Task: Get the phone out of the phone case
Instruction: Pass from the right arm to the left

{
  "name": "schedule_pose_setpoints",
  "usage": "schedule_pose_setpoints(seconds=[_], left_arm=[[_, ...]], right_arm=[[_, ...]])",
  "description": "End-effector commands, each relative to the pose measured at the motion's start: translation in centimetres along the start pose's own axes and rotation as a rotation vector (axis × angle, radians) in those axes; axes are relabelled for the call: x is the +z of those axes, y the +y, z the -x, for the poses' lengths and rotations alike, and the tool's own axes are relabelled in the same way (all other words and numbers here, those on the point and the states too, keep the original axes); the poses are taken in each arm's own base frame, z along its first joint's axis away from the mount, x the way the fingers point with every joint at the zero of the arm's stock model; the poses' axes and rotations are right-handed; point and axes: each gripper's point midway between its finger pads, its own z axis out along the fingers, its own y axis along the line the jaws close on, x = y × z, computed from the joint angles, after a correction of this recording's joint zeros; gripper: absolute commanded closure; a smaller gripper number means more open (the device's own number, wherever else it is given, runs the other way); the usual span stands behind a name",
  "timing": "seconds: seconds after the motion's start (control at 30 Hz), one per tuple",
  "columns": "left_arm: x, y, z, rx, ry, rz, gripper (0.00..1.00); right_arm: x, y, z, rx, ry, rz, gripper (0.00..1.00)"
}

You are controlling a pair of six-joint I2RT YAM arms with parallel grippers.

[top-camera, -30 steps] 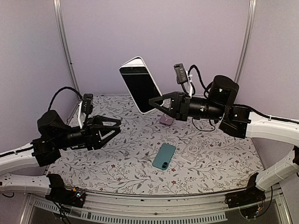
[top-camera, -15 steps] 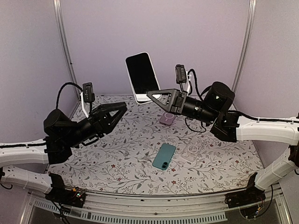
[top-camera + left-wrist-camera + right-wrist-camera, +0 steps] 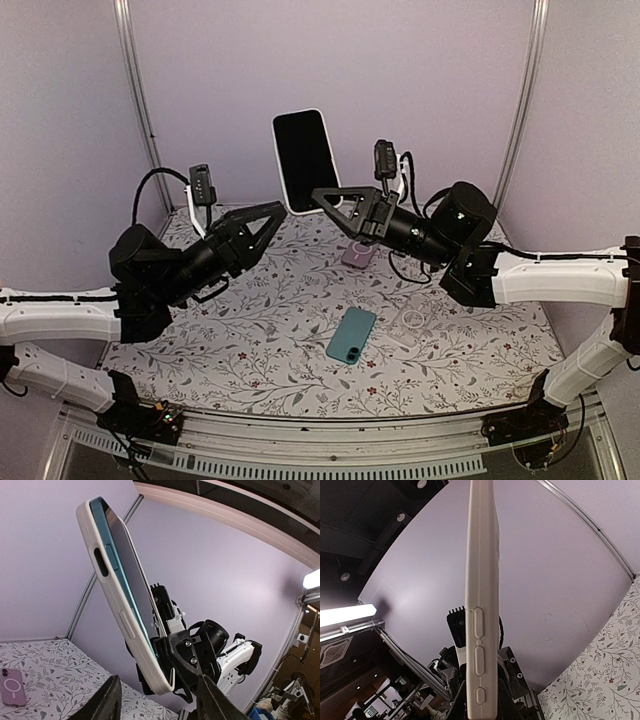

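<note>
The phone (image 3: 303, 150), black screen facing the camera, stands nearly upright in the air inside its white phone case (image 3: 279, 165). My right gripper (image 3: 325, 205) is shut on the case's lower end. My left gripper (image 3: 272, 220) is open, just left of and below that end, pointing up at it. In the left wrist view the teal phone edge (image 3: 120, 580) sits in the white case (image 3: 107, 587), and my left gripper (image 3: 157, 700) has its jaws apart below the case with nothing between them. The right wrist view shows the case's side (image 3: 481, 605) edge-on, clamped in my right gripper (image 3: 481, 705).
On the floral table (image 3: 250, 360) lie a teal phone-shaped item (image 3: 351, 335), a purple case (image 3: 358, 253) and a clear case (image 3: 410, 322). Purple walls and metal posts (image 3: 137, 100) close in the back.
My right gripper has turned the cased phone more upright and drawn it slightly back. My left arm has risen and swung toward the phone's lower end, jaws staying apart.
</note>
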Motion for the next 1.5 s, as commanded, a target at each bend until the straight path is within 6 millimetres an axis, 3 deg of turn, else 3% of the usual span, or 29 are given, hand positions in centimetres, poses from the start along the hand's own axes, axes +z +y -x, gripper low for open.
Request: schedule_pose_setpoints(seconds=[0.0,0.87,1.0,1.2,1.3,1.33,1.47], left_arm=[[0.9,-1.9,1.4,-0.004,-0.044,-0.070,0.47],[2.5,-0.2,0.1,-0.051,-0.031,-0.014,0.70],[2.7,-0.2,0.3,-0.055,-0.036,-0.017,0.78],[2.7,-0.2,0.2,-0.053,-0.033,-0.015,1.00],[2.5,0.0,0.2,-0.054,-0.034,-0.004,1.00],[2.4,0.1,0.2,-0.054,-0.035,-0.001,1.00],[2.0,0.2,0.2,-0.051,-0.036,0.010,1.00]], right_arm=[[0.0,2.6,1.4,-0.023,-0.061,0.105,1.00],[0.3,3.9,-0.2,-0.082,-0.040,0.195,1.00],[-0.1,4.2,-0.7,-0.105,-0.035,0.231,1.00],[-0.6,5.1,-1.2,-0.141,-0.031,0.292,1.00],[-0.8,5.2,-1.5,-0.162,-0.019,0.300,1.00],[-0.8,5.2,-1.6,-0.166,-0.018,0.297,0.98],[-0.9,4.4,-1.8,-0.174,-0.005,0.245,0.51]])
